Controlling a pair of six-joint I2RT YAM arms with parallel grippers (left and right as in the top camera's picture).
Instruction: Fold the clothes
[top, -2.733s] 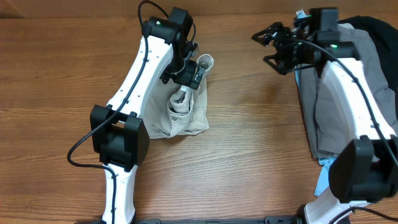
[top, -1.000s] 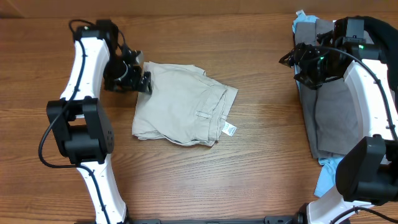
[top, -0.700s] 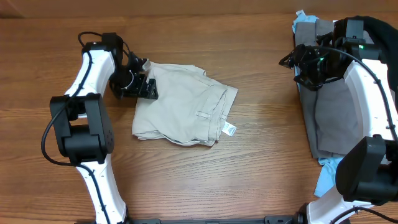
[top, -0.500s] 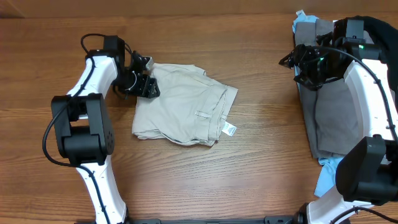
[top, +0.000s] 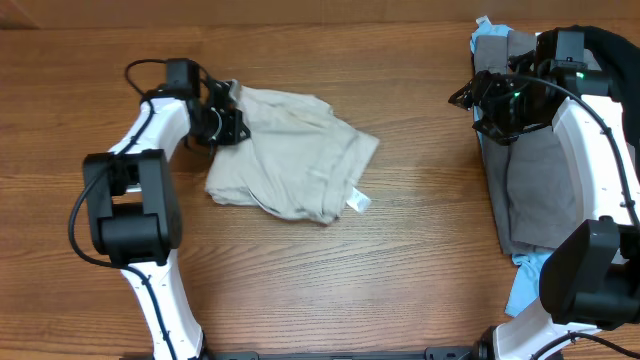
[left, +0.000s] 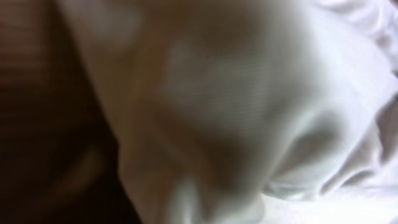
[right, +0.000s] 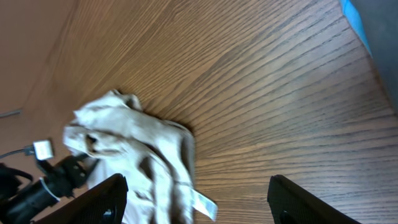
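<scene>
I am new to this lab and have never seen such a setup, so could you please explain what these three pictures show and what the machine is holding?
These are two robot arms at a wooden table, each ending in a two-finger end effector. The wide picture is taken from a fixed camera above the table. The other two come from small cameras on each wrist.

In the middle lies a pair of beige shorts with a small white label. The left end effector is shut on the upper left corner of the shorts; its wrist camera sits so close that it shows only blurred pale cloth.

The right end effector is open and holds nothing. It hovers at the edge of a pile of other garments, grey, light blue and black. Its wrist camera looks across the table towards the shorts.
</scene>
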